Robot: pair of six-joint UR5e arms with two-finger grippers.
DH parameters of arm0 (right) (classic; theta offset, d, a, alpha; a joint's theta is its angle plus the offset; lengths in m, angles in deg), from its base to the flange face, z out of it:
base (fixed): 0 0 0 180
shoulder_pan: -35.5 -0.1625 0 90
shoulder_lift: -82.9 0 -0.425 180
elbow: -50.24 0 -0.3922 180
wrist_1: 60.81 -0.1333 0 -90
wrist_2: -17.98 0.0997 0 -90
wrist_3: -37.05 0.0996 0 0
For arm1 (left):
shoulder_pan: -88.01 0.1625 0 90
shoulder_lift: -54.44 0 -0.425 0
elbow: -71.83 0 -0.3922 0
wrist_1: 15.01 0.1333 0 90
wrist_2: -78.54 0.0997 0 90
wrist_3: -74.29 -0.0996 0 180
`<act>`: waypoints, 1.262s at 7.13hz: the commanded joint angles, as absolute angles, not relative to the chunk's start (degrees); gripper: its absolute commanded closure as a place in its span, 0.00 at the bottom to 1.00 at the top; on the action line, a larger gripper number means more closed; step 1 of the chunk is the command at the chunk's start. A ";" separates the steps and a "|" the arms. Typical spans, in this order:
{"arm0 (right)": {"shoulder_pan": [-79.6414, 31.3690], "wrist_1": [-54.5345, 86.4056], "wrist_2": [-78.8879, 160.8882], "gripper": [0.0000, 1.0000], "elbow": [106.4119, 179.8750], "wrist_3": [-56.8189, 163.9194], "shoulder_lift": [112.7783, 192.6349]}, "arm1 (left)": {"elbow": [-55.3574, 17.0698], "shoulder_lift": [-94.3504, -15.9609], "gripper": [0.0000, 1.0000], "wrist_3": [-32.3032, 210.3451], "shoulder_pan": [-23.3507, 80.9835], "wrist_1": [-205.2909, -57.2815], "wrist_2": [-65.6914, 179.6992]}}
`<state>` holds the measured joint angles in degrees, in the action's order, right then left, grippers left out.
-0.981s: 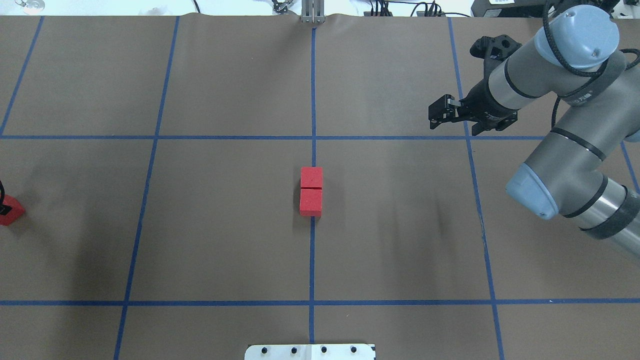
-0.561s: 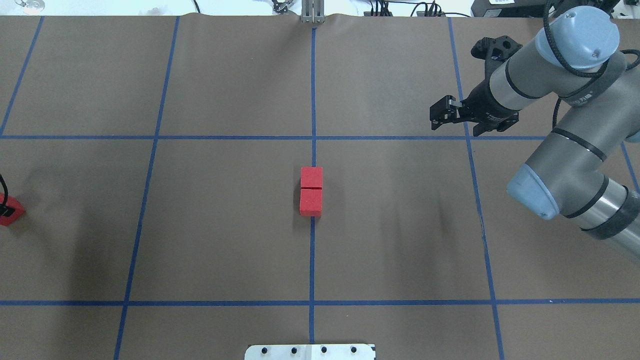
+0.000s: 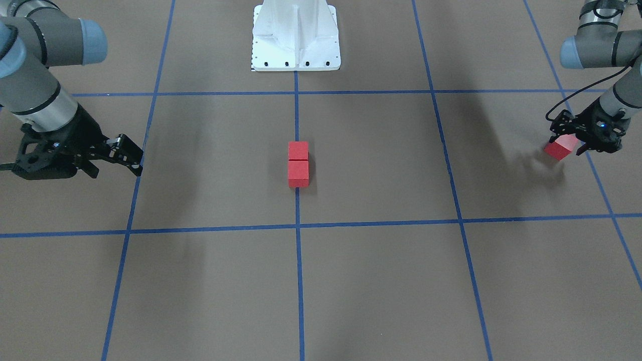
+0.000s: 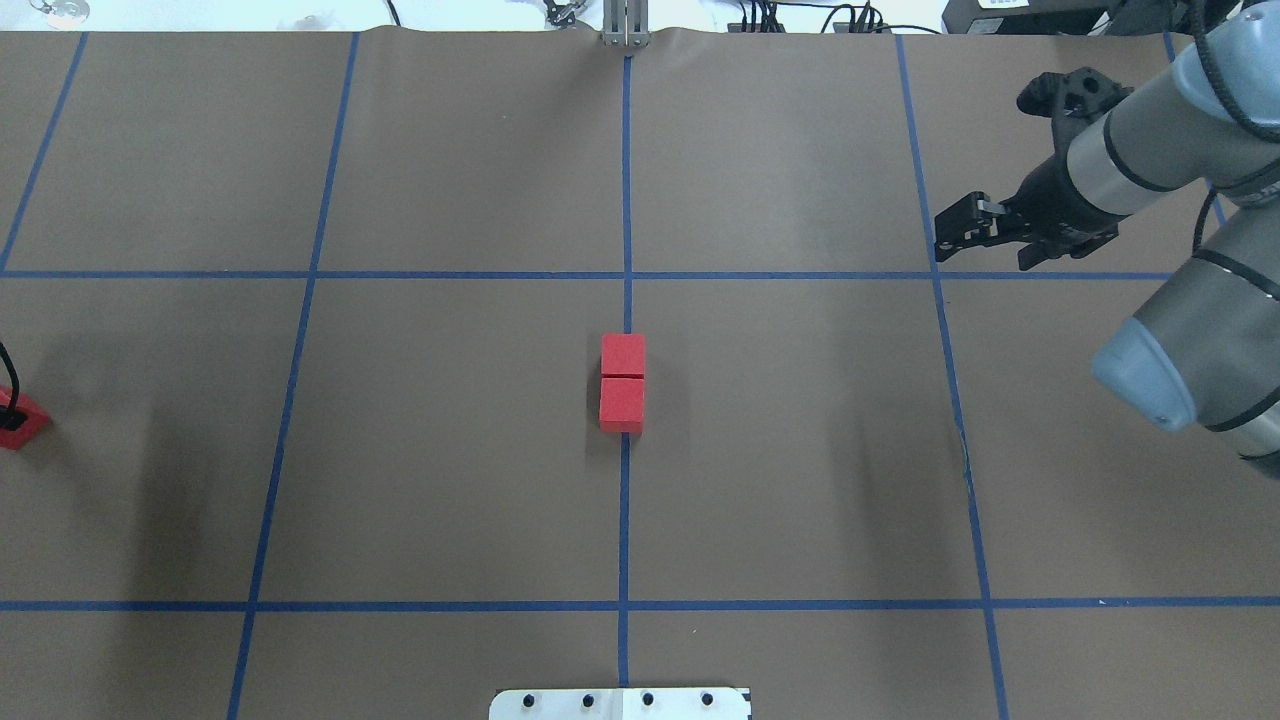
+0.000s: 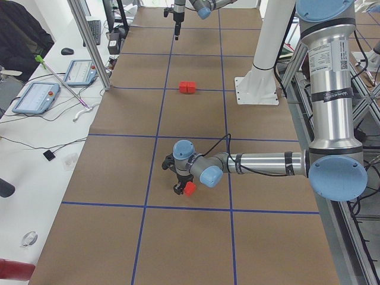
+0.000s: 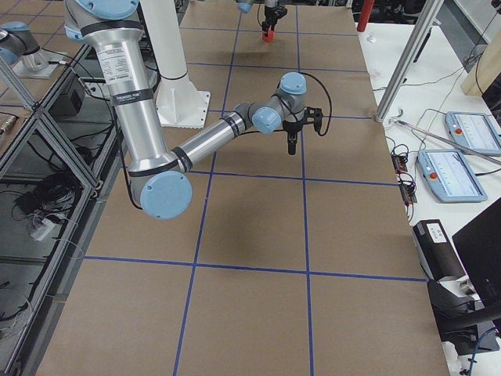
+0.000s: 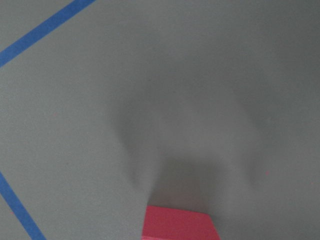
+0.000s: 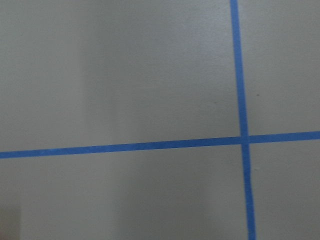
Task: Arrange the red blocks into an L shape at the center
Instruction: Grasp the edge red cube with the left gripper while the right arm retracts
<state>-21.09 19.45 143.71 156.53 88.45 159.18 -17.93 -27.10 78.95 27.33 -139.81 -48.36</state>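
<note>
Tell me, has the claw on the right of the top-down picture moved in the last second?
Yes. The right gripper slid toward the view's right. Its fingertips were left of the blue tape line and now just reach it, farther from the red blocks.

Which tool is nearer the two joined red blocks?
Right. The right tool hovers over the first grid line on the robot's right of the paired red blocks; the left tool, closing around the third red block, is well past the first line on the left.
</note>
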 commanded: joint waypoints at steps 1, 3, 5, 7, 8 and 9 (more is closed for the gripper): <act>-28.55 19.52 149.53 0.00 156.67 76.38 165.14 | -18.61 -29.66 1.00 83.48 27.37 -138.68 -48.29; -31.29 19.52 149.73 0.00 156.41 70.30 168.14 | -23.94 -33.25 1.00 93.21 27.37 -132.65 -48.55; -31.39 19.52 149.38 0.00 156.06 69.22 168.50 | -35.25 -40.53 1.00 108.40 28.76 -112.77 -48.82; -32.44 19.52 149.29 0.00 156.14 66.95 170.08 | -39.35 -50.72 1.00 123.24 32.88 -99.94 -48.90; -32.79 19.43 149.20 0.00 156.32 66.93 170.70 | -39.70 -55.20 1.00 140.82 38.39 -99.82 -48.21; -34.19 19.17 149.37 0.00 156.84 66.84 171.48 | -39.19 -60.03 1.00 162.84 43.75 -99.47 -45.42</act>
<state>-32.91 19.40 149.29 156.37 67.12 170.52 -39.11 -53.26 136.06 36.75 -100.94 -47.99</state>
